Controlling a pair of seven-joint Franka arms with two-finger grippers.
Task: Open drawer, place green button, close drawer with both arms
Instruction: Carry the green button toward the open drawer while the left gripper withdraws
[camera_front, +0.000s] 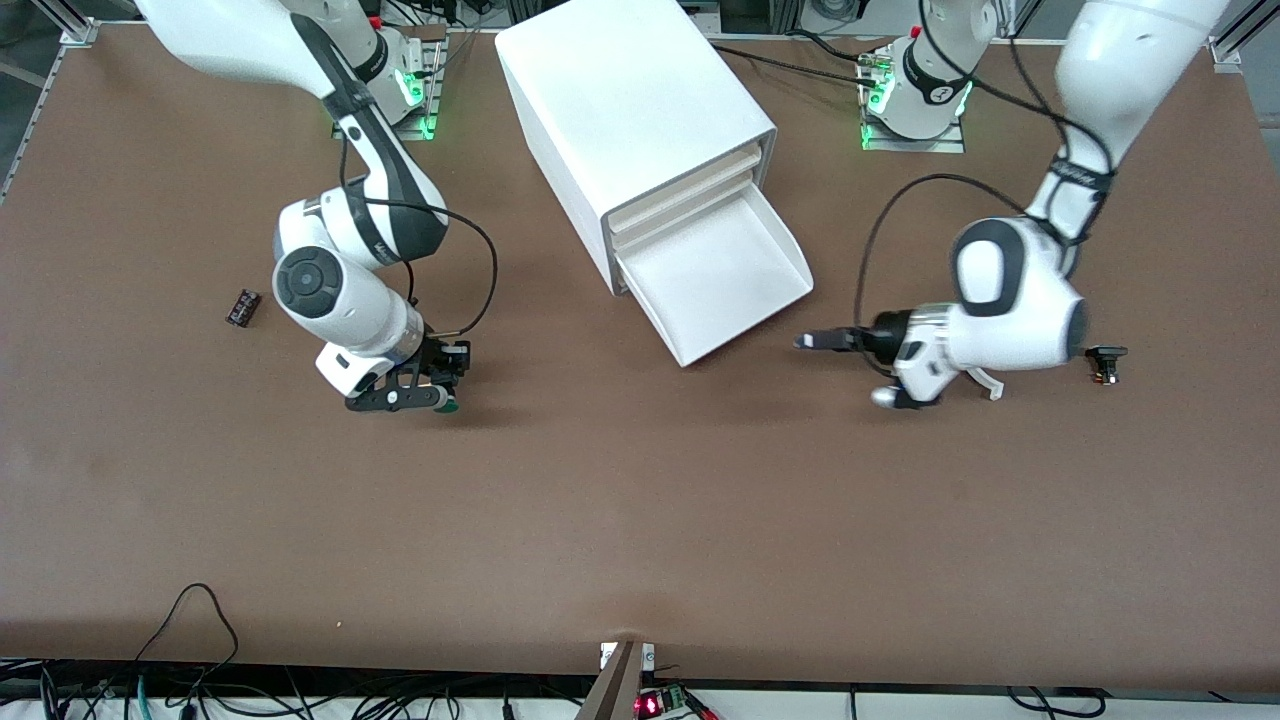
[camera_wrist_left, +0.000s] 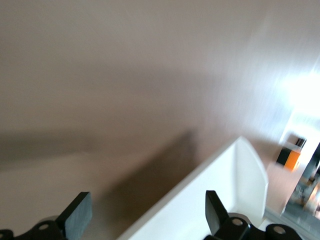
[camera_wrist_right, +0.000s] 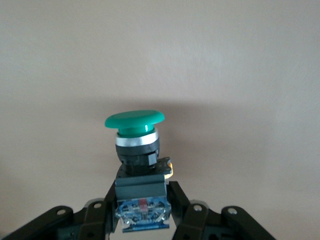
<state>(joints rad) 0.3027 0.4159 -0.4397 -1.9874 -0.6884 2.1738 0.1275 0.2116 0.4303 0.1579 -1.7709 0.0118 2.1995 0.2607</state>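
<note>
The right hand (camera_front: 440, 385) pinches the button (camera_wrist_right: 136, 145) by its black body, above bare table (camera_front: 640, 520) toward the right arm's end. Its long axis seems level, green cap pointing outward; with so short a grip it could twist or slip. The left hand (camera_front: 850, 365), spread and empty, waits beside the pulled-out drawer (camera_front: 715, 280).

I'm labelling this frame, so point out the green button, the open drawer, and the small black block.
button (camera_wrist_right: 134, 119), right wrist view, green cap.
drawer (camera_front: 715, 275), front view, tray floor.
small black block (camera_front: 243, 307), front view, its middle.
</note>
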